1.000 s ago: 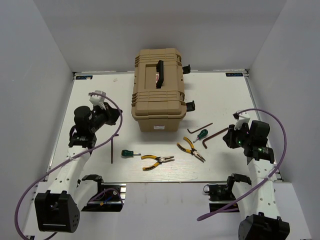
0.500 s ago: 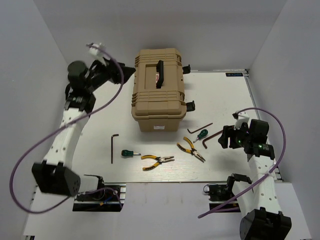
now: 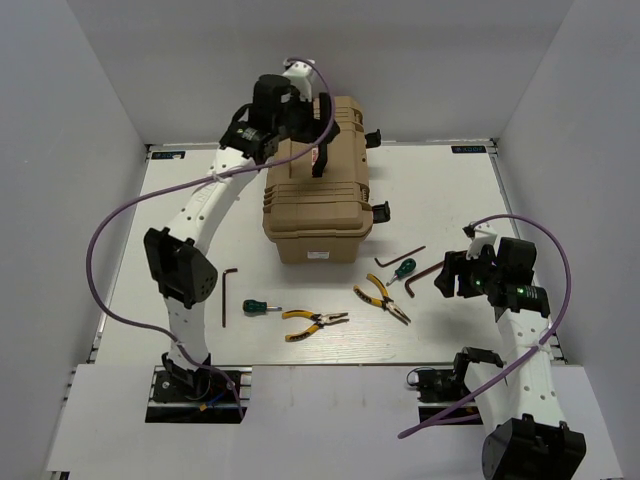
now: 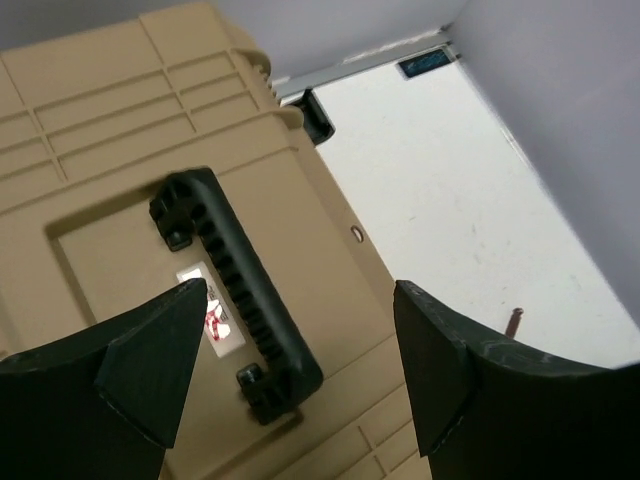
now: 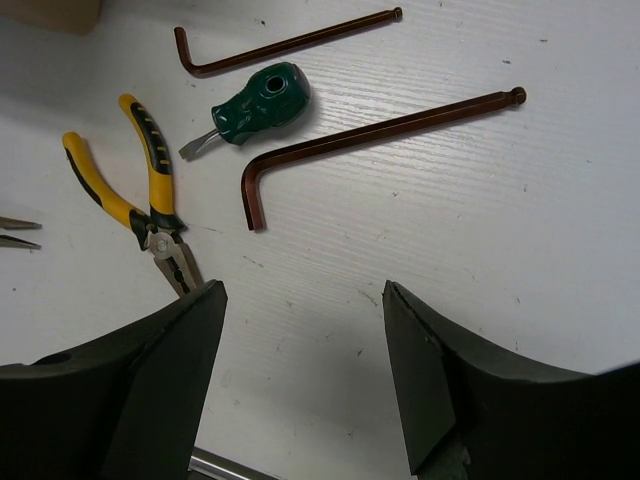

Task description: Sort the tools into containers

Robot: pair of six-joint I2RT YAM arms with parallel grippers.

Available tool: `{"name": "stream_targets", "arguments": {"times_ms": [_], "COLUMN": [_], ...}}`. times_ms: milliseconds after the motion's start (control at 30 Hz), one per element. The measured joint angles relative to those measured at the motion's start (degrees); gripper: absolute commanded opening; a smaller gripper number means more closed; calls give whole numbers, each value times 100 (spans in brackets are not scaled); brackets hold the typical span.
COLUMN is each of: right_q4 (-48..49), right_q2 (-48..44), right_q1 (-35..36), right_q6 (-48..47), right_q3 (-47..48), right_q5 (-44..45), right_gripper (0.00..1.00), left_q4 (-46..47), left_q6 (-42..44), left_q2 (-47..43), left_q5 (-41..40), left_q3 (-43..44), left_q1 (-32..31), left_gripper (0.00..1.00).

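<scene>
I'm watching the left arm arching high from its base out over the closed toolbox (image 3: 318, 200), with the left gripper (image 3: 296, 112) hanging above the lid. In the wrist view the left gripper (image 4: 296, 300) is standing spread wide and holding nothing, and the black handle (image 4: 240, 290) is lying flat on the lid below it. The right arm is sitting low at the right, and the right gripper (image 5: 300, 300) is also gaping empty above the table (image 3: 450, 190).

The toolbox is resting at the far middle, its handle running far to near and its black latches (image 3: 381, 211) facing right. All the tools are lying on the table in front of it:

- One hex key (image 3: 226, 293) is lying at the left, running near to far.
- Beside it, a green screwdriver (image 3: 260, 307) is pointing its tip right.
- One pair of pliers (image 3: 315, 322) is pointing its jaws right.
- A second pair of pliers (image 5: 150, 200) is lying diagonally.
- Another screwdriver (image 5: 255, 105) and two more hex keys (image 5: 380, 130) are lying just ahead of the right gripper.
</scene>
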Motion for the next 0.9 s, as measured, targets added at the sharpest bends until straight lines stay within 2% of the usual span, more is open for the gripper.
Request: {"name": "stream_targets", "arguments": {"times_ms": [167,433,500,567,600,733,800,900], "right_q4": [-9,-28,-35,-44,-46,-72,-92,-105], "right_q2": [0,-50,-55,-55,-55,-87,-111,-129], "right_q1": [26,37,37,42,44,46,52,57], "right_q6": [4,7,9,11,11,9,9,9], "right_q3": [0,0,0,0,0,0,0,0], "right_q5": [0,-2,-4,-4,-7,-20,-20,-22], "right_gripper": [70,70,70,70,70,70,70,70], "left_q4": [-531,-925,-992,-994,-994,-970,-944,-916], "left_q6": [52,127,151,164,188,229,289,323], "left_q2": [409,879,935,957,968,997,1001,1045], "left_q5": [-1106,-2706,-2983,-3204,-3329,-3646,-3794,-4037], "left_q3": [553,634,634,634,634,636,638,651], "left_q1": [-470,-874,-929,-962,-988,-1040,-1108,-1163], "left_gripper": [85,85,82,73,64,43,43,32]}}
